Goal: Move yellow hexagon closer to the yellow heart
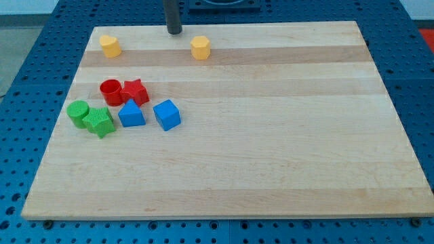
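From the camera view, your tip (pixel 175 31) touches nothing, between the yellow heart (pixel 110 46) and yellow hexagon (pixel 200 48), near the top edge; approach step: circle to the hexagon's right, push left

I see a pale wooden tabletop (pixel 271 156) with faint lengthwise grain bands filling most of the frame. Around it on all sides lies a blue perforated base (pixel 27 81) dotted with regular holes. Even, soft light falls across everything, with no strong shadows.
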